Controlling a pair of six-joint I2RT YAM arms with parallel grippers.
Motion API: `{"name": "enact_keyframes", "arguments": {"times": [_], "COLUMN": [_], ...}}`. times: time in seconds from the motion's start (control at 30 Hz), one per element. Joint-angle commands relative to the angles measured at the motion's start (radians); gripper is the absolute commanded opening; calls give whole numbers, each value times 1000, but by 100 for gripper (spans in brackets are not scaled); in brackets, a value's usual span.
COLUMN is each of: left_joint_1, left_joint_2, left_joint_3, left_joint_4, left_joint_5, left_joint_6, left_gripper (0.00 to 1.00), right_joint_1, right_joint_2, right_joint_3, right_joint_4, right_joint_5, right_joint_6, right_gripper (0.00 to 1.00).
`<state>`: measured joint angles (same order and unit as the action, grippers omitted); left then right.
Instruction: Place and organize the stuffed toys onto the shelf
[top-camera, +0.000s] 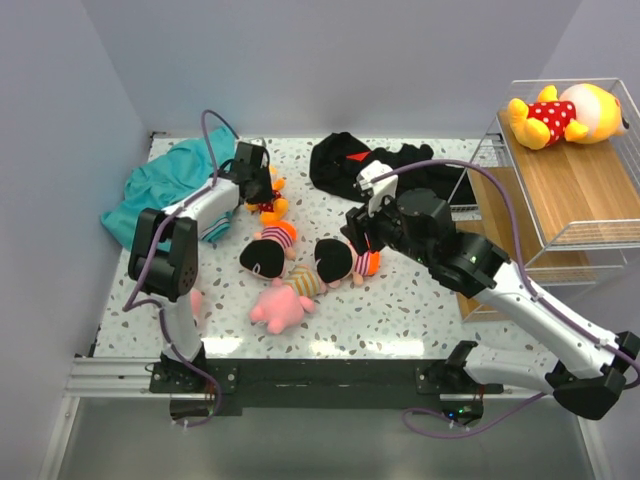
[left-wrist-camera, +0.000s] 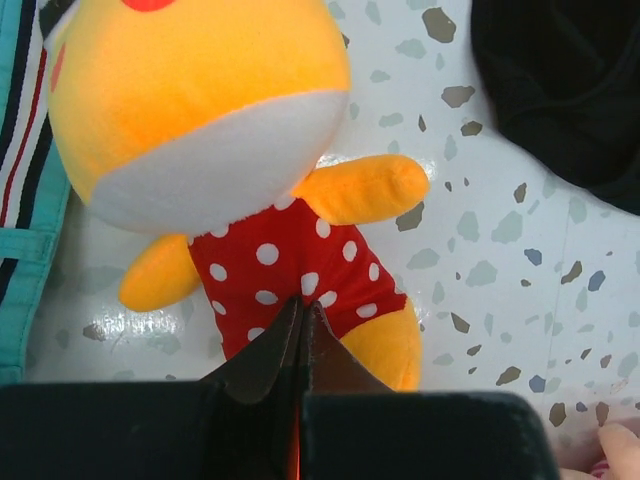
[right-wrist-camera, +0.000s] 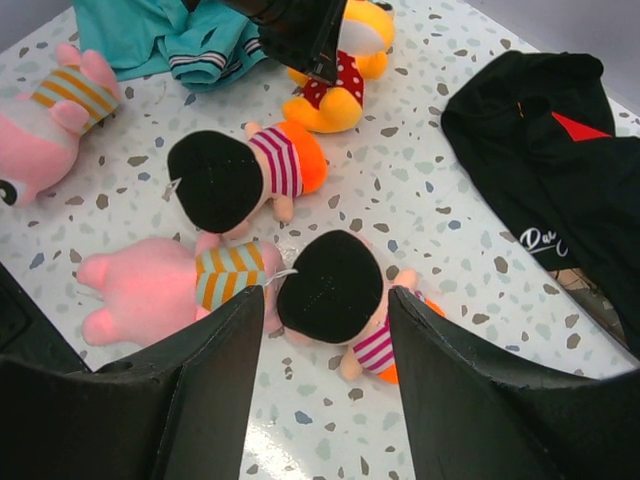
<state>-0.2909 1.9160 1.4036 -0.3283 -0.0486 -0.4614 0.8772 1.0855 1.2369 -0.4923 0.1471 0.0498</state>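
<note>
A yellow-orange bear (top-camera: 268, 195) in a red dotted top lies on the table; it fills the left wrist view (left-wrist-camera: 210, 120). My left gripper (top-camera: 256, 180) is shut, its tips (left-wrist-camera: 303, 305) against the bear's red top. My right gripper (top-camera: 360, 238) is open, its jaws high above the table, where there is a black-haired doll (right-wrist-camera: 335, 290), which also shows in the top view (top-camera: 340, 260). A second doll (top-camera: 268, 250) and a pink pig (top-camera: 285, 300) lie beside it. Another bear (top-camera: 565, 115) lies on the top tier of the shelf (top-camera: 575, 200).
A second pink pig (right-wrist-camera: 50, 110) lies at the table's left, partly behind the left arm. A teal polo shirt (top-camera: 160, 190) lies at the back left. A black garment (top-camera: 395, 165) with a red mark lies at the back, next to the shelf.
</note>
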Motion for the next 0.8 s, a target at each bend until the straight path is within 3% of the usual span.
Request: {"name": "enact_keyframes", "arguments": {"times": [0.0, 0.27, 0.4, 0.57, 0.67, 0.77], "left_joint_1": [-27, -86, -113, -152, -159, -160], "left_joint_2": [-46, -84, -121, -219, -273, -317], "left_joint_3": [63, 64, 86, 74, 52, 28], "left_joint_4": [41, 14, -23, -54, -57, -63], "left_joint_5": [65, 44, 130, 193, 271, 345], "left_joint_6": [49, 90, 113, 121, 102, 99], "left_gripper": [0, 0, 0, 0, 0, 0], "right_joint_1": [6, 6, 5, 6, 6, 5], "right_joint_2": [-9, 16, 20, 43, 74, 109], "right_joint_3": [-10, -53, -117, -120, -116, -96], "right_joint_4": [52, 142, 205, 284, 296, 308], "right_joint_5": [14, -6, -142, -144, -251, -262], "right_joint_6": [-83, -142, -354, -384, -438, -462], "right_gripper": [57, 57, 59, 62, 72, 77]}}
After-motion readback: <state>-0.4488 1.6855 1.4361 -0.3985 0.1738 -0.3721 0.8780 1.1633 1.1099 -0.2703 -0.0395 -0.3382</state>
